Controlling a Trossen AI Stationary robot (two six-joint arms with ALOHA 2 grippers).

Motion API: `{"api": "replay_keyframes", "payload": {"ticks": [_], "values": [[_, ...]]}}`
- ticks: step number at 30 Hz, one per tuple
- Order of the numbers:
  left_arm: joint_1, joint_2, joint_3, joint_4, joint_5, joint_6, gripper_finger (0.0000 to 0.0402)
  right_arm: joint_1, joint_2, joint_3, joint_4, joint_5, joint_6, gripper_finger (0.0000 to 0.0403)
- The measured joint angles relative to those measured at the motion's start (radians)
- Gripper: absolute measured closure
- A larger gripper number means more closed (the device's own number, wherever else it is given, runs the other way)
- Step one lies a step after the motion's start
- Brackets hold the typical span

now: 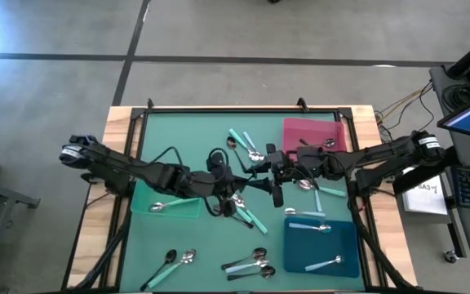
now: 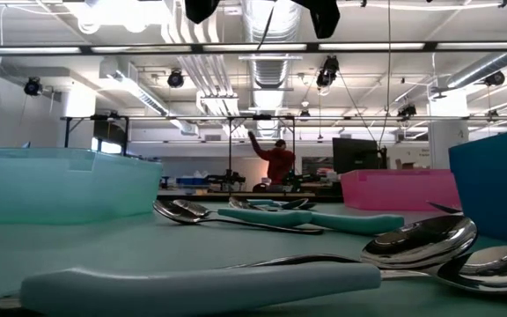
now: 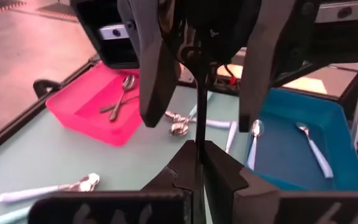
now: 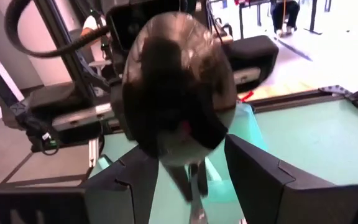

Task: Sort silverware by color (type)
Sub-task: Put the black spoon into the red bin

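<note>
Over the table's middle, my left gripper [image 1: 247,176] [image 3: 197,148] is shut on a dark all-metal spoon [image 3: 199,106] held in the air. My right gripper [image 1: 277,173] [image 4: 190,155] faces it, open. Its two fingers [image 3: 157,74] stand on either side of the spoon without touching it. The spoon's shiny bowl [image 4: 179,93] fills the right wrist view. Other spoons with teal, pale blue or dark handles lie scattered on the green table [image 1: 186,245]. Some lie in the pink tray [image 1: 312,135], the blue tray [image 1: 321,245] and the teal tray [image 1: 166,204]. My left gripper pinches the dark spoon's thin handle [image 3: 198,142] between its two fingers, coming level from the table's left side. The spoon is lifted clear of the table. It runs on past the fingertips, and its bowl end reaches between the right gripper's open fingers.
Loose spoons lie under and around both grippers [image 1: 243,208], near the far edge [image 1: 247,145] and along the near edge [image 1: 251,263] [image 2: 236,282]. The three trays stand to the left, far right and near right. A person in red [image 2: 278,160] stands far back in the room.
</note>
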Motion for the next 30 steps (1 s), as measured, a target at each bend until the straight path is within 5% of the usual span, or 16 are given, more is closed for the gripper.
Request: {"api": "replay_keyframes", "payload": {"ticks": [6, 14, 21, 30], "values": [[0.003, 0.013, 0.0, 0.073, -0.001, 0.045, 0.0402, -0.002, 0.0, 0.0, 0.004, -0.001, -0.003, 0.0244], [0.005, 0.016, 0.001, 0.095, -0.007, 0.053, 0.0401, -0.002, -0.001, 0.001, 0.008, 0.003, -0.058, 0.0382], [0.007, 0.017, 0.002, 0.101, -0.007, 0.025, 0.037, -0.027, -0.012, 0.002, -0.019, 0.018, -0.053, 0.0394], [0.005, 0.016, 0.006, 0.097, 0.002, 0.014, 0.0305, -0.092, -0.097, 0.0, -0.229, 0.253, -0.099, 0.0394]]}}
